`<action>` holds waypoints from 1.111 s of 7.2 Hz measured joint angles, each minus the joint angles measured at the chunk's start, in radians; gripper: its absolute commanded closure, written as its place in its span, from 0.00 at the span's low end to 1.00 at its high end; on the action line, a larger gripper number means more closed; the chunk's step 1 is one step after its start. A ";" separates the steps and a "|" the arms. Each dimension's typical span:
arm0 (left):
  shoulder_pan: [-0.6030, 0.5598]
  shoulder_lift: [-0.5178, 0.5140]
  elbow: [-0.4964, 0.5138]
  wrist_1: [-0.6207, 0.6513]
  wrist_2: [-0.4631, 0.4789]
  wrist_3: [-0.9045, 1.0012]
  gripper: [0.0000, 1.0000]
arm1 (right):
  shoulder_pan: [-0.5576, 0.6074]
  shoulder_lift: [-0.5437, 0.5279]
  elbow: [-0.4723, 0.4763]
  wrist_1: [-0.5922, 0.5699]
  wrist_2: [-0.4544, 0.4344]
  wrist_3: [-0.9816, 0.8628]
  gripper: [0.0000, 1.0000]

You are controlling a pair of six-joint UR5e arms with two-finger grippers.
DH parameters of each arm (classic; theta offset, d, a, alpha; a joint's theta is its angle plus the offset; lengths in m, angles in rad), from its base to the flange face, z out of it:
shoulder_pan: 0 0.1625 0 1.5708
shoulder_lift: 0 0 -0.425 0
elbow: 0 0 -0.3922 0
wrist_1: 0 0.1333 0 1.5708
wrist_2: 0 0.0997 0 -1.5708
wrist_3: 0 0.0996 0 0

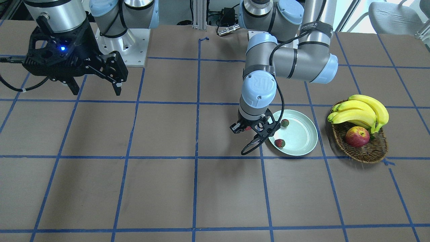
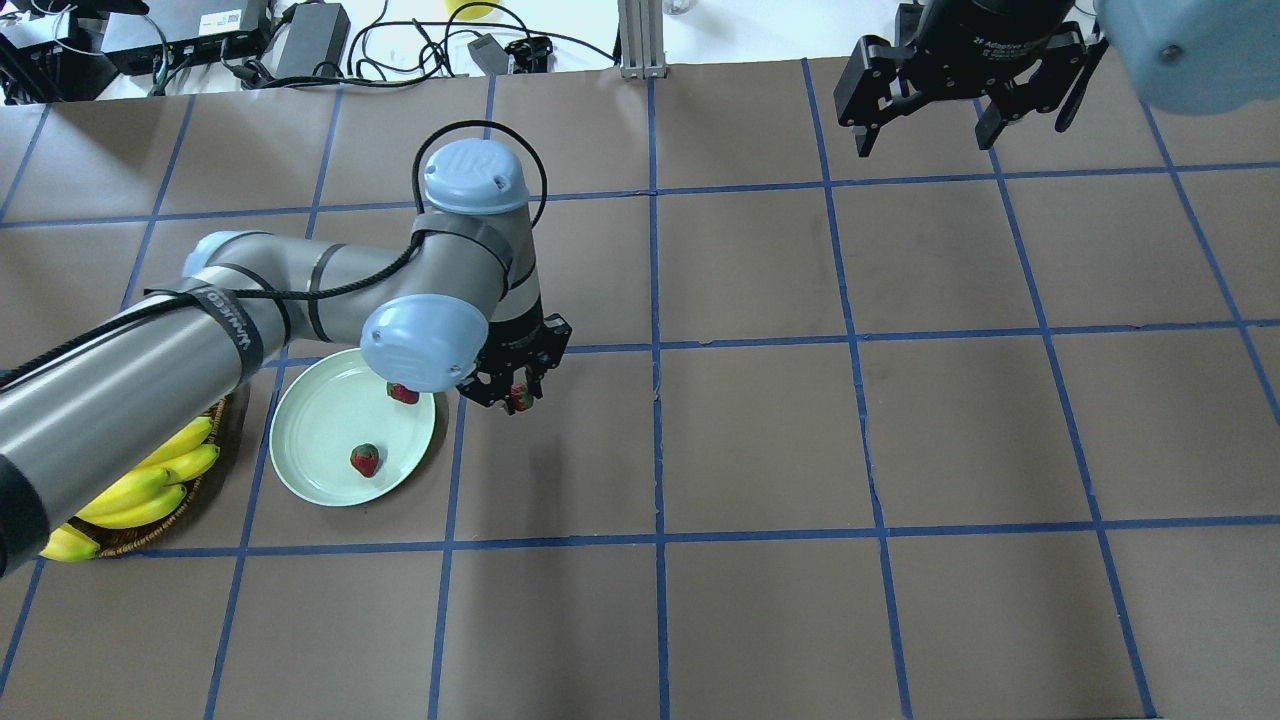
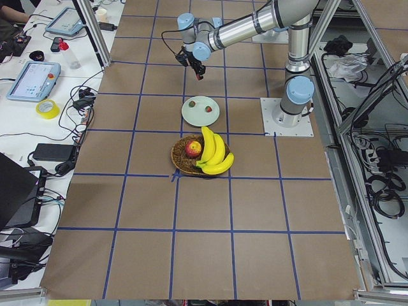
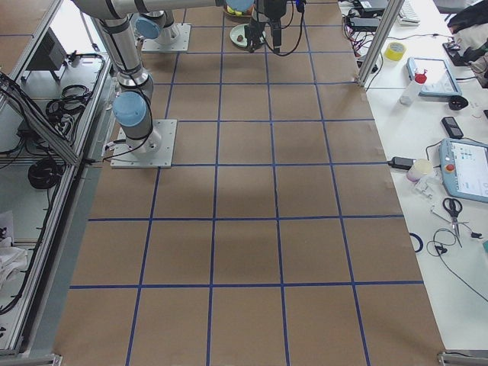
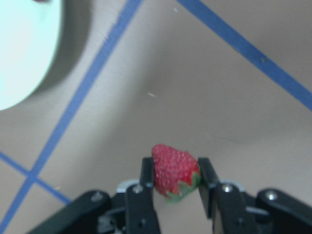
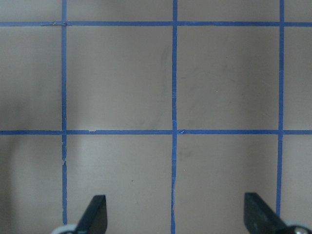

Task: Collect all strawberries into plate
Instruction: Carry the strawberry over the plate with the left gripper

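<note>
Table (image 2: 760,440) brown, blue tape grid (image 2: 655,345); left tool (image 2: 515,398) clamps strawberry (image 5: 173,171); right tool (image 6: 176,217) spread apart.

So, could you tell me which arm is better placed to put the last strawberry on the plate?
The left arm. The left tool grips the strawberry just beside the plate. The right tool hangs open and empty far across the table.

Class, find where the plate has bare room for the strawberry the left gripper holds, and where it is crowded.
The plate is bare across its middle and the side toward the basket. Its side nearest the left gripper is crowded: two strawberries lie there. The held strawberry would probably fit best past them.
</note>
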 measured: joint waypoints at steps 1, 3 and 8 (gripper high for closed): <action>0.046 0.025 0.010 -0.060 0.005 0.077 1.00 | 0.000 0.000 0.000 0.000 -0.001 0.000 0.00; 0.134 0.054 0.007 -0.115 0.031 0.201 1.00 | 0.000 0.000 0.000 0.001 -0.001 0.000 0.00; 0.263 0.056 -0.074 -0.133 0.043 0.425 1.00 | 0.000 0.000 0.000 0.001 -0.001 0.000 0.00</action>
